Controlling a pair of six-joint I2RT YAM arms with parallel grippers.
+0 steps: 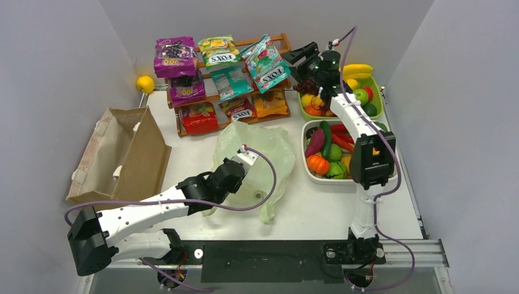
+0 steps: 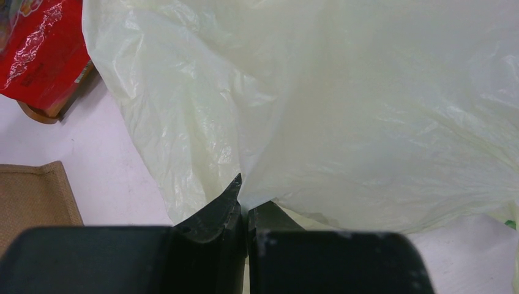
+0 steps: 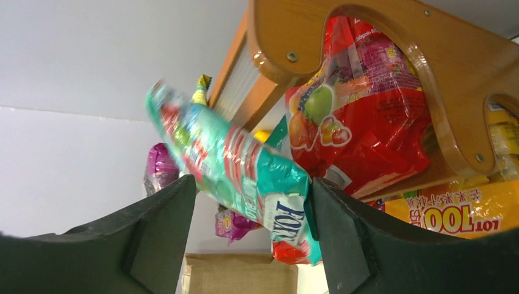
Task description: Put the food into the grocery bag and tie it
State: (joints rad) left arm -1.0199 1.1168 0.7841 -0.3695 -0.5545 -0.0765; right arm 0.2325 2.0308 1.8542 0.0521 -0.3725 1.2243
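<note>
White table carries the pale green grocery bag (image 1: 257,153) at its middle (image 1: 318,208), the bag's near edge pinched by the left gripper (image 2: 243,205), fingers together. Behind, at the wooden rack (image 3: 294,37), the right gripper (image 3: 251,184) stands apart around a teal FOX'S packet (image 3: 245,171).

L tool (image 2: 245,203) | jaws pinched on grocery bag (image 2: 343,104) edge | red packet (image 2: 37,52) top-L | brown bag (image 2: 30,196) low-L

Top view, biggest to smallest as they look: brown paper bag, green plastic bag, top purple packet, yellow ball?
Brown paper bag and green plastic bag look about alike, so no ranking. Then the purple packet. Smallest: the yellow ball.
</note>
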